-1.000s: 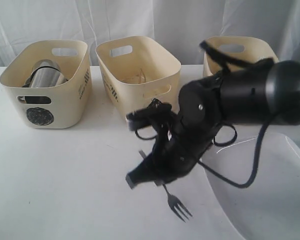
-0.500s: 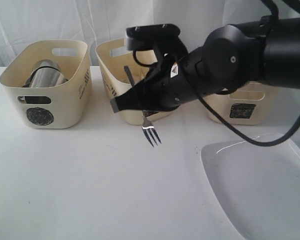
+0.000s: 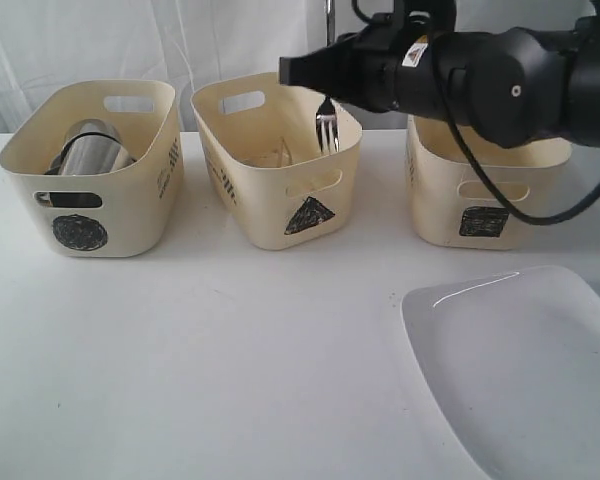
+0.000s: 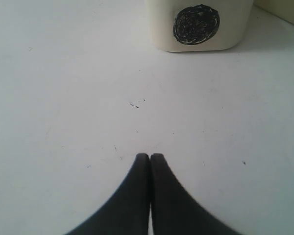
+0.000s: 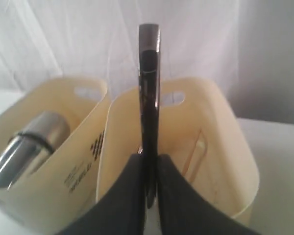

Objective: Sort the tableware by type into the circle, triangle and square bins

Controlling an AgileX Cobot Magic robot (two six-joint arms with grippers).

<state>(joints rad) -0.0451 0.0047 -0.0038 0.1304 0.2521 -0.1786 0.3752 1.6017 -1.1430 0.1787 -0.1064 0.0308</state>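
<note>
My right gripper (image 3: 306,72) (image 5: 148,159) is shut on a steel fork (image 3: 327,126) (image 5: 149,88). The fork hangs tines down over the front rim of the triangle bin (image 3: 280,185) (image 5: 228,147), the middle one. Wooden chopsticks (image 5: 198,152) lie inside that bin. The circle bin (image 3: 92,190) (image 4: 198,29) (image 5: 63,176) on the left holds a steel mug (image 3: 90,146) (image 5: 27,149). On the right stands the square bin (image 3: 480,200). A large white plate (image 3: 525,370) lies at the front right. My left gripper (image 4: 150,156) is shut and empty above the bare table, in front of the circle bin.
White curtains (image 3: 70,40) hang behind the bins. The right arm's black body (image 3: 510,80) and its cable (image 3: 580,205) hang over the square bin. The white table (image 3: 200,360) stretches in front of the bins.
The right arm has lifted the fork from low over the table's front, up and back, to above the triangle bin. The left gripper has stayed shut.
</note>
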